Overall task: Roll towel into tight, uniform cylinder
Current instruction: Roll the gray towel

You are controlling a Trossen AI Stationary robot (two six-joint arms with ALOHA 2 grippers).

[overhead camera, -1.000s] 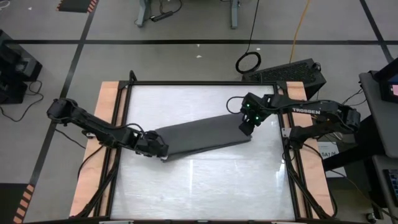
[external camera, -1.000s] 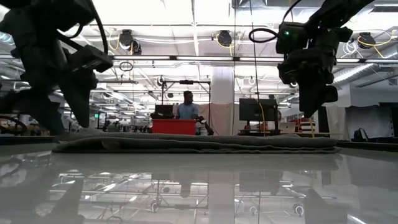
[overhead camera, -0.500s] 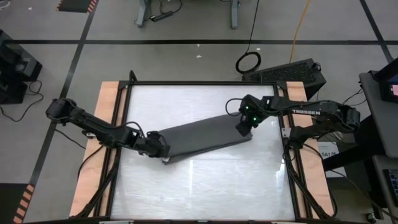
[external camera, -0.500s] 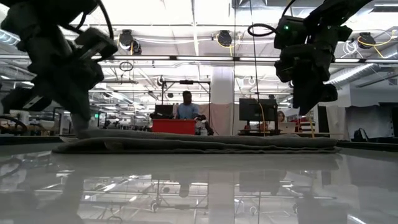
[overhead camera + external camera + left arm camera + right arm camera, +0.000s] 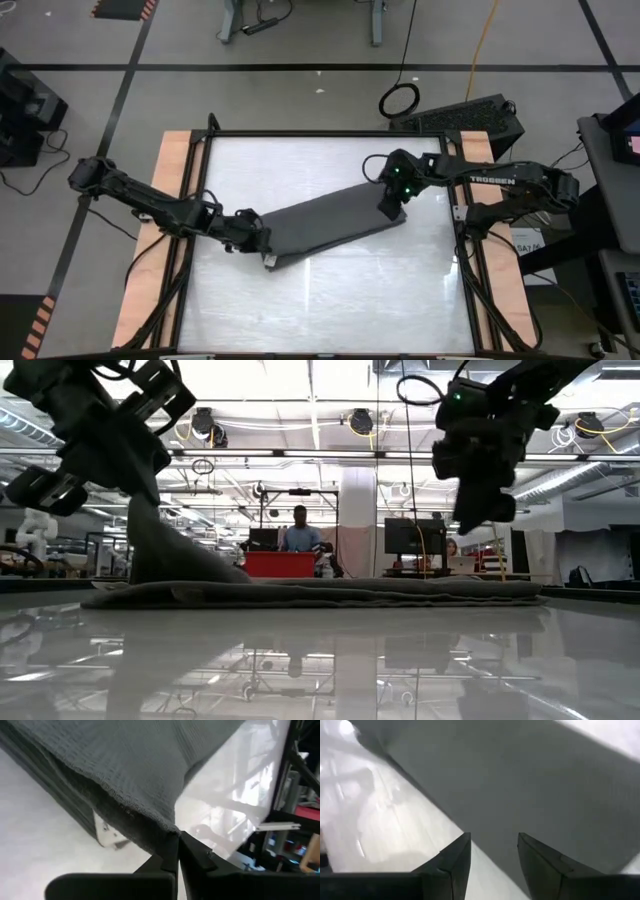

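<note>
The dark grey towel [image 5: 335, 215] lies folded into a long strip, slanting across the middle of the white table top [image 5: 330, 300]. A small white tag [image 5: 107, 832] shows at its left end. My left gripper [image 5: 262, 240] is shut on that left end, which rises as a peak [image 5: 160, 550] above the flat strip [image 5: 330, 592]. My right gripper [image 5: 390, 205] hangs open just above the towel's right end [image 5: 530, 785] and touches nothing. In the low view it [image 5: 480, 515] stands well clear of the cloth. My left gripper pinches the hemmed edge at the towel's left end [image 5: 167, 827] between its two fingertips. How many layers it holds I cannot tell. The fingers slant down from the table's left side. The held end is lifted and drawn up taut; the rest lies flat on the table.
Black frame rails [image 5: 205, 140] and wooden side boards [image 5: 170, 190] border the table. Bare table top lies toward the near edge. Beyond the far edge, a person [image 5: 302, 530] stands by a red box [image 5: 280, 563].
My left gripper has shut on the towel's left end and gone up, tipping a little. That end is now lifted into a peak, while the rest of the strip stays flat where it was. My right gripper has tipped a little above the right end.
</note>
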